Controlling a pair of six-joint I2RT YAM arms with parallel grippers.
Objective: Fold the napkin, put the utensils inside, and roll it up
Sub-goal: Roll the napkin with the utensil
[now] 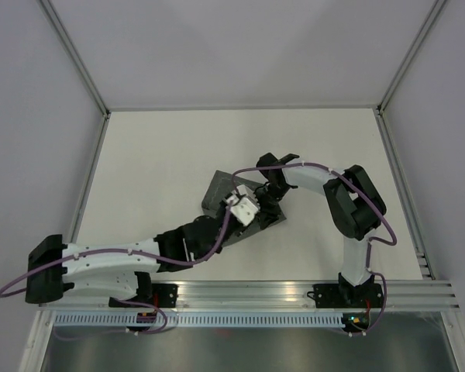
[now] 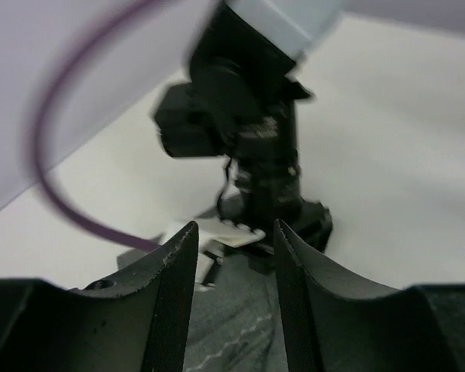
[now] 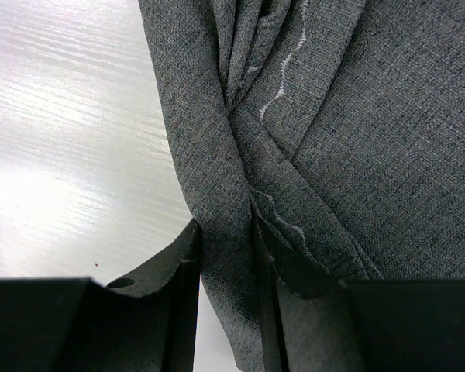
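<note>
The dark grey napkin (image 1: 217, 194) lies bunched in the middle of the white table, mostly under both grippers. My right gripper (image 1: 268, 195) is shut on a fold of it; in the right wrist view the napkin (image 3: 356, 139) is pinched between my right gripper's (image 3: 226, 232) fingers, with its light stitched line showing. My left gripper (image 1: 248, 213) is open well above the napkin, close to the right gripper. In the left wrist view the napkin (image 2: 240, 325) shows in the gap of the left gripper (image 2: 234, 229), and the right gripper (image 2: 271, 194) is straight ahead. No utensils are in view.
An aluminium rail (image 1: 256, 291) runs along the near edge with both arm bases on it. White walls with metal posts enclose the table at the left, right and back. A purple cable (image 2: 70, 209) hangs in the left wrist view.
</note>
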